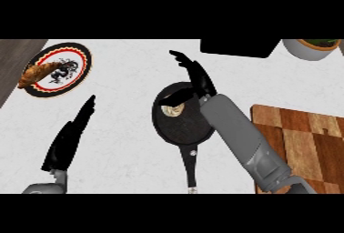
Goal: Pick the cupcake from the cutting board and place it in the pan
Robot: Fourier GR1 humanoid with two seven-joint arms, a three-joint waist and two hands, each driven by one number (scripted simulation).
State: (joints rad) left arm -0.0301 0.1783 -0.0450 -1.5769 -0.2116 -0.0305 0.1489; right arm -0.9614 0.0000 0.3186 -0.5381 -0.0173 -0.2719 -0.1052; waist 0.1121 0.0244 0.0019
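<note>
I see the desk (pixel 134 150), then the cutting board (pixel 309 136) at three o'clock, bare. The pan (pixel 180 120) sits centre with the cupcake (pixel 173 109) inside, near its eleven o'clock rim. My right robot hand (pixel 194 75) hovers above, fingers spread; pulling back carelessly could clip the cupcake. The left robot hand (pixel 70 136) rests at eight o'clock, fingers straight.

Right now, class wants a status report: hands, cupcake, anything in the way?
Left hand open, resting at left. Right hand open above pan. Cupcake lies in pan, off cutting board. Nothing blocking.
</note>
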